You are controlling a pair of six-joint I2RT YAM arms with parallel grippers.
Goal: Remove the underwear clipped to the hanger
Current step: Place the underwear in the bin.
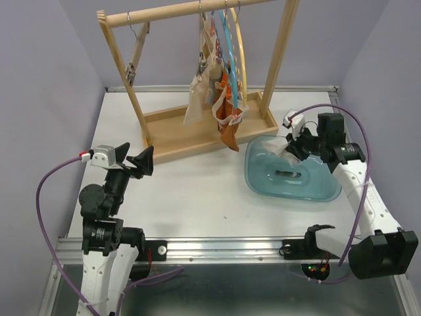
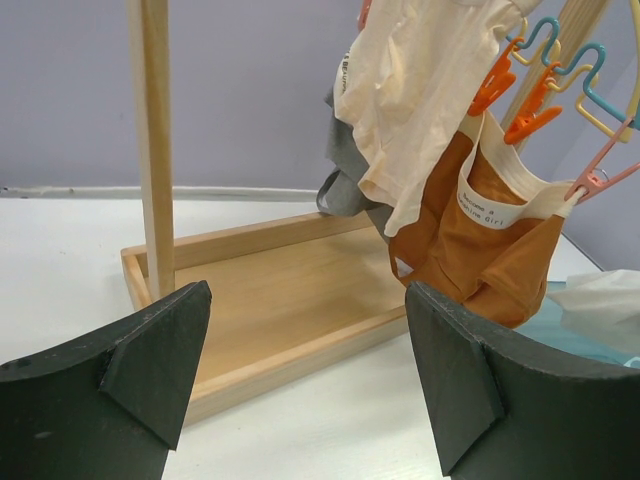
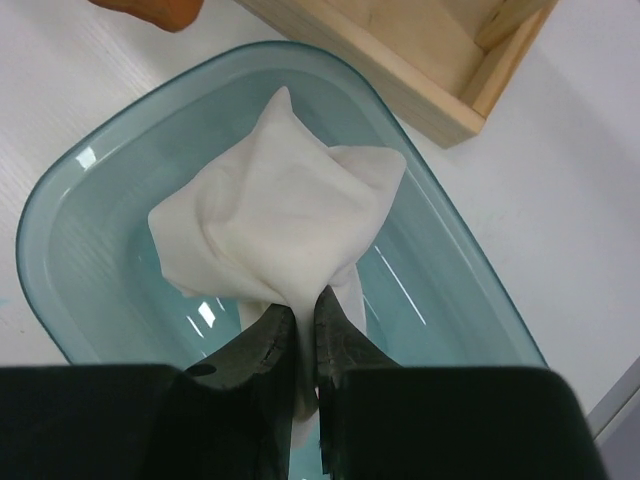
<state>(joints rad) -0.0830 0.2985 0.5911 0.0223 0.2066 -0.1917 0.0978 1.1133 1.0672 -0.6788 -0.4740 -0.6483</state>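
Note:
Beige (image 1: 196, 99), grey (image 2: 345, 185) and orange-brown underwear (image 1: 228, 125) hang clipped to coloured hangers (image 1: 231, 46) on a wooden rack (image 1: 191, 128). In the left wrist view the beige piece (image 2: 420, 100) and the orange-brown piece (image 2: 480, 245) hang ahead to the right. My left gripper (image 1: 143, 161) is open and empty, high over the table left of the rack (image 2: 305, 375). My right gripper (image 1: 294, 146) is shut on white underwear (image 3: 280, 220) and holds it over the translucent blue tub (image 3: 90, 230), whose rim also shows in the top view (image 1: 329, 194).
The rack's wooden base tray (image 2: 280, 300) lies just ahead of the left gripper, with its upright post (image 2: 155, 150) at the left. Lavender-grey walls close in the table on three sides.

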